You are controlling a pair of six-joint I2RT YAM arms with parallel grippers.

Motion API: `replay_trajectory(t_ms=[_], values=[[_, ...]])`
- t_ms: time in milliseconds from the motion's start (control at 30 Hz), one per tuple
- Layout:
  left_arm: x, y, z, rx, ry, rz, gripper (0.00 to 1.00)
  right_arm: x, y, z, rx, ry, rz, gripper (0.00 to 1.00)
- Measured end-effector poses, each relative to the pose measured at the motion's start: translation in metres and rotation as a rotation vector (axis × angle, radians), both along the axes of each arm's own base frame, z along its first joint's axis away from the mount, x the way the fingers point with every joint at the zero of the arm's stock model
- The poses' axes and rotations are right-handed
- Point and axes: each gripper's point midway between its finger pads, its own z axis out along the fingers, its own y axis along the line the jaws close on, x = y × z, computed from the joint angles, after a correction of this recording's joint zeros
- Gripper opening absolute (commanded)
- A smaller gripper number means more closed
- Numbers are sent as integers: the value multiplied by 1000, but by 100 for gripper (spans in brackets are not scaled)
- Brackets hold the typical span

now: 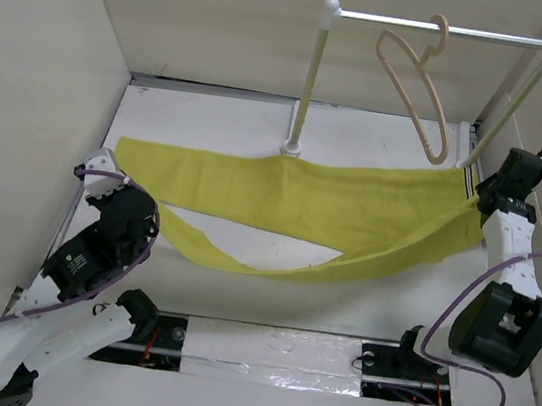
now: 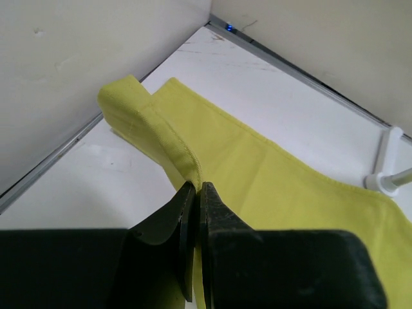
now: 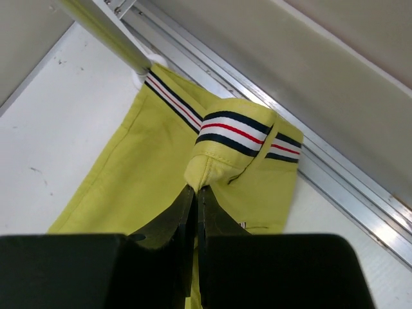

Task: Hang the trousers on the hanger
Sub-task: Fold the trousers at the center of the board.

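The yellow-green trousers (image 1: 321, 205) lie stretched across the table from left to right. Their striped waistband (image 3: 239, 132) is at the right end. My left gripper (image 2: 196, 188) is shut on a leg hem of the trousers (image 2: 257, 174) at the left. My right gripper (image 3: 197, 190) is shut on the trousers (image 3: 148, 161) just below the waistband, by the right rail foot. The beige hanger (image 1: 414, 82) hangs by its hook on the white rail, above the trousers' right part.
The white rail stand (image 1: 437, 27) rises at the back, with one post foot (image 1: 291, 148) touching the trousers' far edge and another (image 2: 386, 181) in the left wrist view. Walls enclose the table on the left, back and right. A taped strip (image 1: 271, 349) lies between the arm bases.
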Motion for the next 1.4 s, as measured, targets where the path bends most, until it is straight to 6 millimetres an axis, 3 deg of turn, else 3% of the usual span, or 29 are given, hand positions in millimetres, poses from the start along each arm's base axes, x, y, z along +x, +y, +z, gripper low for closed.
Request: replay_trajectory(t_ms=[233,300,433,533,667,900,1100,1400], values=[[18,4,-16,95,84,112,0,43,-5,-29,17,40,18,6],[26,16,-22,100,110,173,0,52,-7,-37,25,53,17,6],[46,58,-44,50,198,310,0,66,-10,-45,45,45,22,6],[63,77,-67,7,271,349,0,70,-10,-42,51,21,29,6],[82,79,-96,-36,361,319,0,77,-9,-40,64,-12,44,6],[113,99,-119,-61,444,364,0,90,-7,-65,98,-1,62,6],[160,103,-128,-40,508,369,0,100,-6,-66,102,-8,69,6],[209,109,-137,-6,547,369,7,125,-7,-64,96,-21,81,11]])
